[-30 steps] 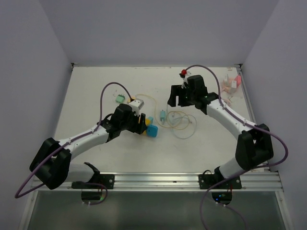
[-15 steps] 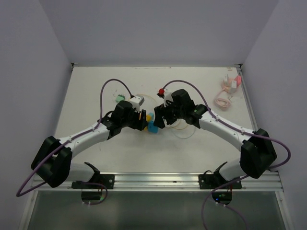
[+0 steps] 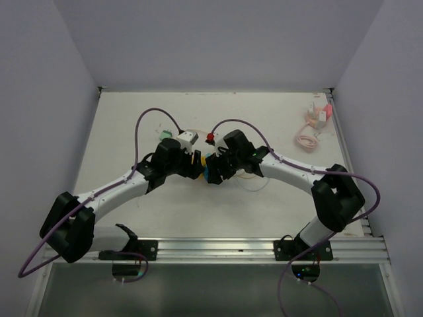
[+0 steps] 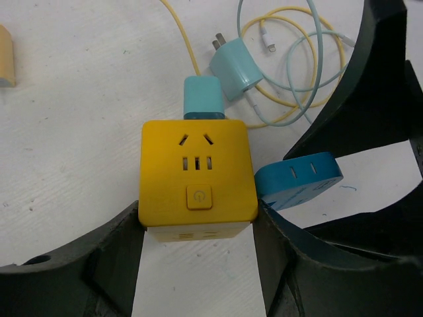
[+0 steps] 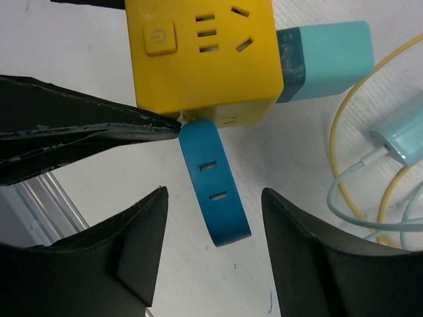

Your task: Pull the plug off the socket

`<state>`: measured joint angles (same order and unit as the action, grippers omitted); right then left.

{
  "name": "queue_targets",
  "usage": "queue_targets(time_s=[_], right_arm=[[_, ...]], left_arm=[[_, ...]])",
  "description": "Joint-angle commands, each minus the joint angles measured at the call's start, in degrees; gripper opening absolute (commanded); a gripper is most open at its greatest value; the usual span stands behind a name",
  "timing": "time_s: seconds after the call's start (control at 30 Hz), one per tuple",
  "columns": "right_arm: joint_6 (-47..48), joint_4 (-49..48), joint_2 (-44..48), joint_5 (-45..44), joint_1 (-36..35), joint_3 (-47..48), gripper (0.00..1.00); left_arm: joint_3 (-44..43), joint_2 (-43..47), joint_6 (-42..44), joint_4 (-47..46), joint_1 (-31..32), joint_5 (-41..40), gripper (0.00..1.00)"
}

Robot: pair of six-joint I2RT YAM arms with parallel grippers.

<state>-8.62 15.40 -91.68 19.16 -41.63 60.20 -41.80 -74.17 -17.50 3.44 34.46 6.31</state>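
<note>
Pale teal plastic plug (image 4: 203, 97), with a yellow cable (image 4: 178, 30) passing beneath it, sits fully seated in the far face of the yellow plastic cube socket (image 4: 197, 173) in my left wrist view. My left hand (image 4: 198, 221) is closed on that socket, but only its near corners lie between the fingers (image 4: 106, 257). I reckon a hard pull could drag the cube out of so shallow a hold. A dark blue slotted block (image 4: 297, 179) leans tilted against the cube's right side; whether it is plugged in I cannot tell.

From the right wrist, my right hand (image 5: 213, 195) is wide open and holds nothing. Its fingers straddle the blue block, with the teal plug off to one side. Closing here would take the blue piece, possibly the wrong one, and the left finger looks close enough to clip.

From above, both hands crowd together in the middle of the surface (image 3: 132, 119), hiding plug and socket almost entirely. I would be pulling half blind from this view.
</note>
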Motion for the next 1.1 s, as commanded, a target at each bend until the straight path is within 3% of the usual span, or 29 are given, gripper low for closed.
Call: queue_targets(time_s=[0.0, 0.13, 0.27, 0.4, 1.07], right_arm=[[0.98, -2.74, -0.78, 1.32, -0.82, 2.37, 0.6], [0.01, -3.8, -0.34, 0.53, -1.09, 1.67, 0.45], [0.27, -3.36, 0.62, -1.14, -1.18, 1.41, 0.16], [0.62, -2.66, 1.76, -2.11, -1.26, 0.71, 0.0], [4.14, 7.62, 7.56, -0.79, -1.18, -0.79, 0.0]], left_arm=[[-2.14, 2.28, -1.14, -5.81, -0.62, -0.77, 0.0], [-2.14, 2.19, -1.84, -6.25, -0.62, -1.73, 0.0], [-1.97, 2.19, -2.45, -6.25, -0.62, -4.72, 0.0], [-1.88, 2.19, -2.72, -5.99, -0.79, -7.96, 0.0], [0.23, 0.61, 1.68, -4.67, -4.4, -20.28, 0.0]])
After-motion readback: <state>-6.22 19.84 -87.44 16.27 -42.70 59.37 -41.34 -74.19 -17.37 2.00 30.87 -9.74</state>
